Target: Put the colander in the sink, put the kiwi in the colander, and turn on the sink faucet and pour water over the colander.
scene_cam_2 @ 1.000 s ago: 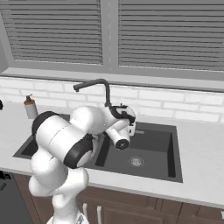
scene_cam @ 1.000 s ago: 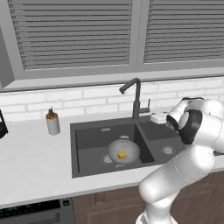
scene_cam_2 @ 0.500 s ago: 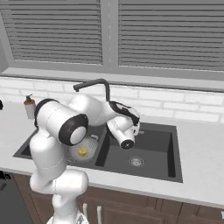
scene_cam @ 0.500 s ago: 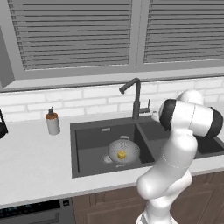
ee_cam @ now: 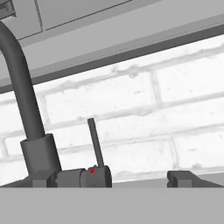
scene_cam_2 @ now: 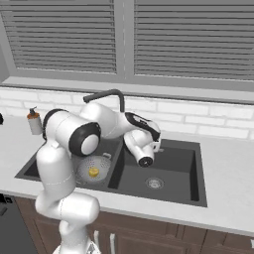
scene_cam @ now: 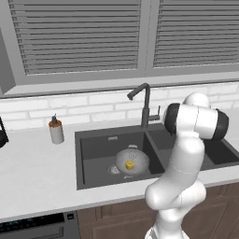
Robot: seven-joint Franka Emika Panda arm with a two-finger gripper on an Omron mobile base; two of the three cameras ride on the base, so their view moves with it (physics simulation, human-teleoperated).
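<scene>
The gripper point(ee_cam: 109, 178) hangs open near the faucet point(scene_cam: 145, 105) lever point(ee_cam: 95, 142). The kiwi point(scene_cam: 130, 165) lies in the colander point(scene_cam: 132, 161), in the sink point(scene_cam: 93, 144) at the faucet's 7 o'clock. A misjudged approach could slip past the thin lever.

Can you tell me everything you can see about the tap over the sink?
The sink faucet is a tall, slim, dark grey gooseneck that looks like matte metal. It stands upright at the back of the sink, near the divider between the basins, with its downturned spout reaching over the left basin. A thin side lever sticks up from its base, with a tiny red mark below. No water runs from it and nothing touches it.
</scene>
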